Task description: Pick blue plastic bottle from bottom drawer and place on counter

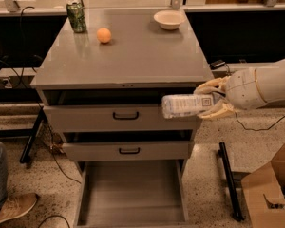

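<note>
My gripper (213, 100) reaches in from the right, at the cabinet's front right corner and level with the top drawer. It is shut on the blue plastic bottle (183, 105), which lies sideways with its free end pointing left, in front of the top drawer's face. The bottom drawer (131, 190) is pulled open below, showing a plain grey floor with nothing in it. The counter (128, 51) is the grey cabinet top just above and left of the bottle.
On the counter stand a green can (76, 16) at the back left, an orange ball (104, 35) beside it and a white bowl (169, 19) at the back right. The two upper drawers (126, 118) are shut. A cardboard box (270, 189) sits bottom right, a person's shoe (12, 208) bottom left.
</note>
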`<state>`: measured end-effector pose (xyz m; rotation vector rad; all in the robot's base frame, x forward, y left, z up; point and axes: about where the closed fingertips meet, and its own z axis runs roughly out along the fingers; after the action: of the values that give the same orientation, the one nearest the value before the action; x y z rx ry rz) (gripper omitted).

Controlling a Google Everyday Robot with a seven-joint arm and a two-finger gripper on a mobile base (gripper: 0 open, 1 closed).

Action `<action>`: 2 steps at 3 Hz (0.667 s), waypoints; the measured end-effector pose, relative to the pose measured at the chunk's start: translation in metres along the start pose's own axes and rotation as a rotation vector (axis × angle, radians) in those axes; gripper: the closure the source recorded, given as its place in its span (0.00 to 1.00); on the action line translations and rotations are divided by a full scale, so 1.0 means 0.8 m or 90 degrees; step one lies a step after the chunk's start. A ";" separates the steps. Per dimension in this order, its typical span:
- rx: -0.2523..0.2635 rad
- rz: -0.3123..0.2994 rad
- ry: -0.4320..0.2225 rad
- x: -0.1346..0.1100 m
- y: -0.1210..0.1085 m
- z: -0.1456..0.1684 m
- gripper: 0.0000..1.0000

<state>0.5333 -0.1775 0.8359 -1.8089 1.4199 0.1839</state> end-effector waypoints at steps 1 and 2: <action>0.007 0.023 -0.033 0.003 -0.037 0.000 1.00; 0.054 0.066 -0.066 0.004 -0.124 -0.029 1.00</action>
<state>0.6122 -0.1913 0.8988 -1.6346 1.4277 0.2629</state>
